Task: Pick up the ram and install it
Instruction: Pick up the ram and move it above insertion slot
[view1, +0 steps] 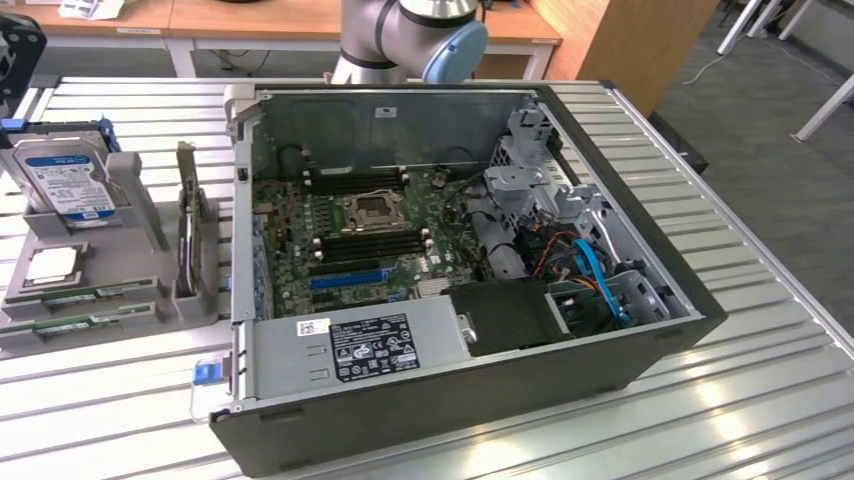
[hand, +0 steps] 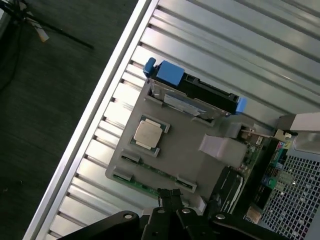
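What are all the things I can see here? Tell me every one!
table: one, silver, under everything
computer case: one, dark grey, open, mid-table
circuit board: one, green, inside the case
power box: one, silver, inside the case
tray: one, grey, exterior view's left
hard drive: one, blue-labelled, upright in tray
processor chip: one, silver, flat on tray
memory sticks: two, green, flat on tray
card: one, dark, upright in tray
robot arm: one, grey and blue, beyond the case
pincer: one, black, above the tray
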